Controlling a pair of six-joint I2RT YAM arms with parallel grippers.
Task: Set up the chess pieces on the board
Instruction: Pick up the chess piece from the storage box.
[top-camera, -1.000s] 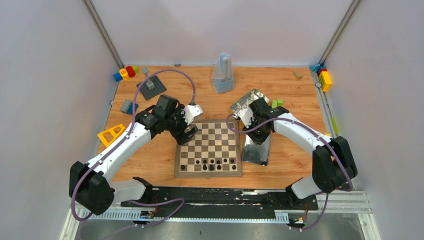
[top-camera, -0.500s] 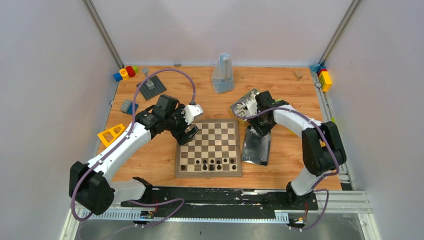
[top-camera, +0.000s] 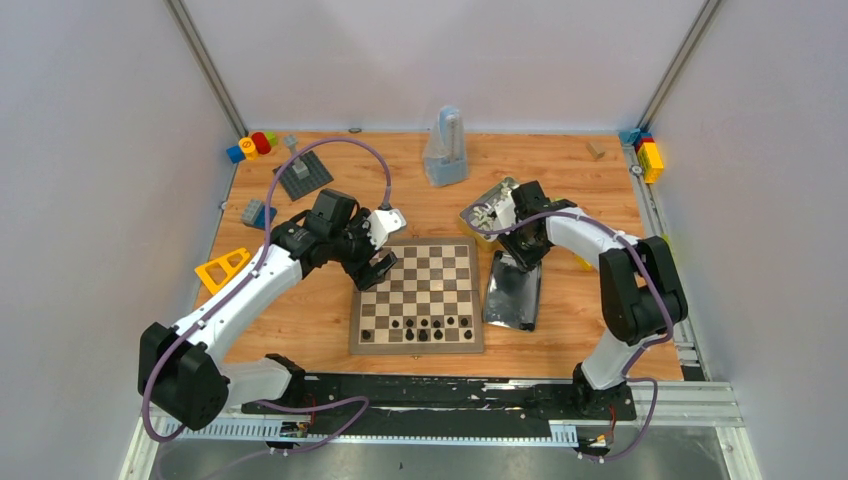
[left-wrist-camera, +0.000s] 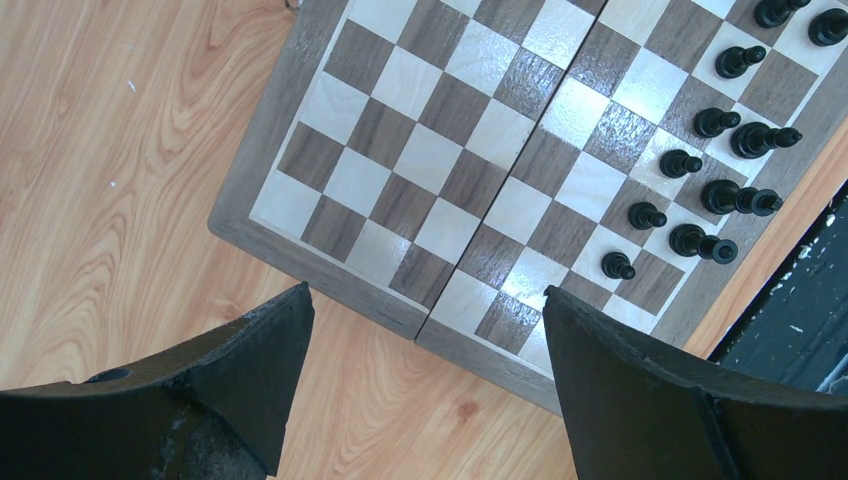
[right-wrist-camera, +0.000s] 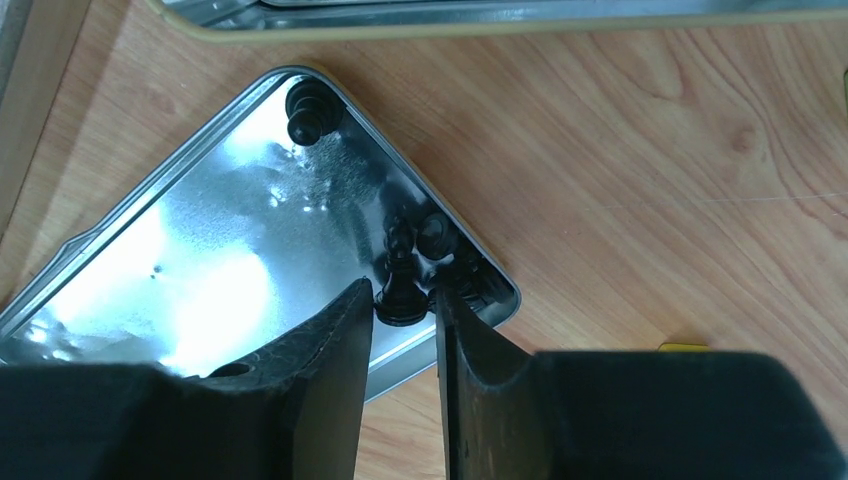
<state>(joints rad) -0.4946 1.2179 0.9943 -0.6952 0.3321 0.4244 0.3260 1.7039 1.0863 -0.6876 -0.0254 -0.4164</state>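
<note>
The left gripper (left-wrist-camera: 428, 302) hung wide open, empty, at the board's (left-wrist-camera: 420, 160) 10 o'clock edge; the right gripper (right-wrist-camera: 405, 297), barely parted, flanked a black piece (right-wrist-camera: 398, 265) in the tin (right-wrist-camera: 200, 250), grip unclear

A wooden table (top-camera: 300, 330) carries everything. At its far left corner sit small blue, yellow, red and green toy blocks (top-camera: 252, 146), with a dark grey studded plate (top-camera: 303, 178) near them, a grey post (top-camera: 300, 167) standing on it. A grey block (top-camera: 253, 212) and a yellow triangular frame (top-camera: 222, 269) lie along the left edge. A pale translucent object (top-camera: 446, 148) stands upright at the far middle. A small wooden block (top-camera: 595, 151) and more coloured blocks (top-camera: 648, 155) lie far right. Two shiny metal tins lie right of centre: the far tin (top-camera: 472, 213) and the near tin (top-camera: 512, 298), touching or nearly so.
</note>
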